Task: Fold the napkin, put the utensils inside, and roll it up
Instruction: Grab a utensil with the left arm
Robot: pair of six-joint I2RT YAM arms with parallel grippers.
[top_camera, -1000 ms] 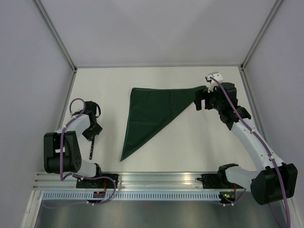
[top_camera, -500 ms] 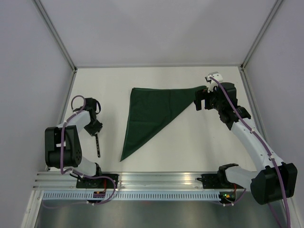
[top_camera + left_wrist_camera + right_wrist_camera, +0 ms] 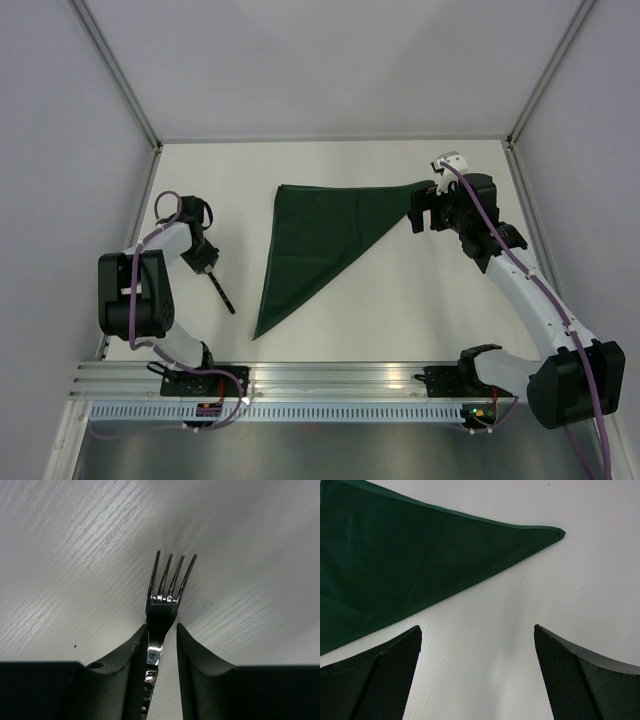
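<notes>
The left gripper is part open around the fork at the neck, with the handle pointing out toward the near right. The napkin lies flat mid-table as a folded triangle, off to the right of the fork. Its long edge runs from the far-right corner to the near-left tip, and the left arm is nearer that tip. The right gripper is wide open and empty, just beside the far-right corner, probably hovering, though its height is unclear. The fork handle is in plain view, and no other utensils are visible.

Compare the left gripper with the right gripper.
The left gripper is part open around a fork; the right gripper is open and empty. The left gripper sits over bare table, the right gripper beside a corner of the napkin. Both look black.
</notes>
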